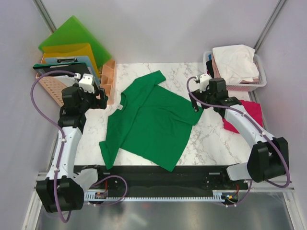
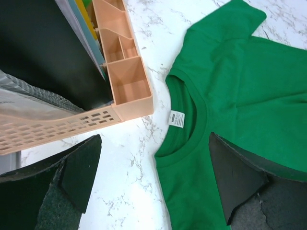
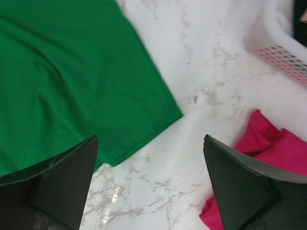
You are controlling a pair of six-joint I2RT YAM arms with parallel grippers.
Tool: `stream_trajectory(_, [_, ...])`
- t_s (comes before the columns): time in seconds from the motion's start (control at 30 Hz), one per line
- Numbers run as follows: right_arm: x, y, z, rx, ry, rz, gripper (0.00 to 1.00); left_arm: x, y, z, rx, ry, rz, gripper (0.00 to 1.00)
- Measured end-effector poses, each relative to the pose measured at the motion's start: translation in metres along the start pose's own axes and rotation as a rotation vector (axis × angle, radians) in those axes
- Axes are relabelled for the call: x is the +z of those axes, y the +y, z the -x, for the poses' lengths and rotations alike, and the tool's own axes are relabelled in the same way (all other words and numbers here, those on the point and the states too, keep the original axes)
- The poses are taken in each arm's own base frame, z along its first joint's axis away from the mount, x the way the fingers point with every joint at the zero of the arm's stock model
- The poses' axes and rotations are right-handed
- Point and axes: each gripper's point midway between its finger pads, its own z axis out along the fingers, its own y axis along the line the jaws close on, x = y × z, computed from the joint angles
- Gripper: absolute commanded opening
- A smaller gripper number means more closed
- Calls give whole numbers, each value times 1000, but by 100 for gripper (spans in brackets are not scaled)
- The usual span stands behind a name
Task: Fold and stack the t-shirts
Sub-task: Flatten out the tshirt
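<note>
The green t-shirt [image 1: 153,122] lies spread flat mid-worktop [image 1: 211,143], its long axis running across, collar toward the left edge and hem toward the right. The left claw [image 2: 154,146] hangs wide apart and empty just left of the collar. The right claw [image 3: 149,143], equally spread and empty, hangs over the hem's far corner, so each arm has its own end

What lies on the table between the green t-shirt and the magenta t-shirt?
Nothing: the right wrist view shows only bare marble table between the green t-shirt and the magenta t-shirt.
</note>
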Motion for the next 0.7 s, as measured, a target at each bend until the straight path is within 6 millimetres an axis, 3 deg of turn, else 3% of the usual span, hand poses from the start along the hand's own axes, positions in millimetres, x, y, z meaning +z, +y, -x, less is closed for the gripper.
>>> stream_trajectory(0.1, [11, 17, -2, 22, 22, 97, 98, -1, -3, -11, -6, 21, -10, 100])
stream_trajectory(0.2, [36, 31, -10, 51, 84, 174, 98, -4, -7, -19, -6, 36, -24, 100])
stream_trajectory(0.4, [80, 42, -62, 117, 285, 222, 93, -8, -8, -21, 7, 42, -29, 100])
stream_trajectory(0.5, [92, 34, -69, 165, 318, 206, 93, -9, -9, -24, 10, 53, -33, 100])
stream_trajectory(0.7, [96, 1, -55, 214, 275, 127, 92, -8, -9, -28, 29, 68, -36, 100])
